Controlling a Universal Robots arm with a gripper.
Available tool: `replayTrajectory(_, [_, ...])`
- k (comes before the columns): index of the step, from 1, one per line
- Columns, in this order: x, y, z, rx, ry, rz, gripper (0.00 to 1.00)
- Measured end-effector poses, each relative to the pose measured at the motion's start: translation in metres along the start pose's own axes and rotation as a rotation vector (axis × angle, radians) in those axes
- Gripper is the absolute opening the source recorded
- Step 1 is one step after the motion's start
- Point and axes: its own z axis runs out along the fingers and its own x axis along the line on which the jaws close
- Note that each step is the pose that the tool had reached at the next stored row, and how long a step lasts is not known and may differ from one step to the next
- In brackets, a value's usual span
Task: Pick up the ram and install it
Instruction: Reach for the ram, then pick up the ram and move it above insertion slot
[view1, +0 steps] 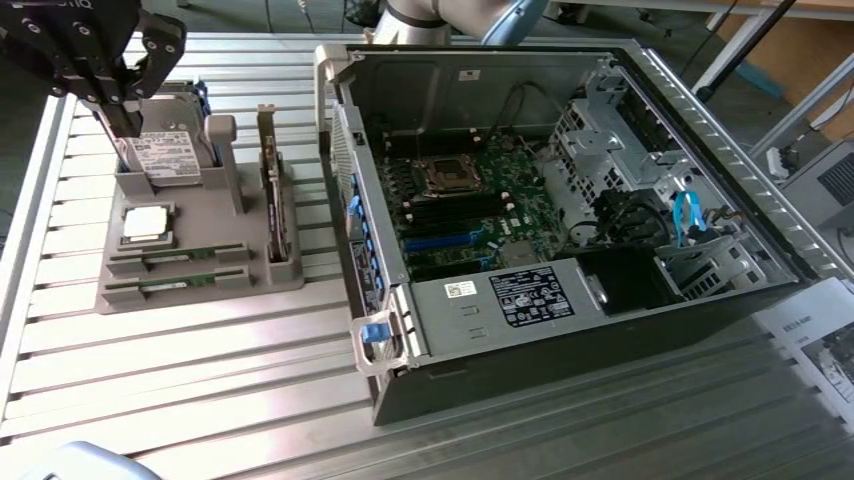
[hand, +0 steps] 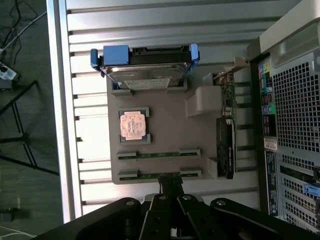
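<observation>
Gripper (hand: 170, 183) closed, empty, hovering over tray (view1: 214, 238). In the exterior view, tray sits at 9 o'clock from case (view1: 441, 85). Ram (view1: 178, 259) lies slotted at tray's 6 o'clock end, unpicked. Step: approach. A pick likely needs jaws opened, squared across the stick.

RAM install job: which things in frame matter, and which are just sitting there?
Job: ram stick and second ram stick, both in the grey holder; claw; motherboard in the open case.
Lying about: hard drive; CPU chip; expansion card.
</observation>
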Motion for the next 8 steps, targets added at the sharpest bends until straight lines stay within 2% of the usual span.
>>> replayTrajectory(8, [-0.0001,-0.0012,0.0000,0.0000,0.0000,0.000,0.10])
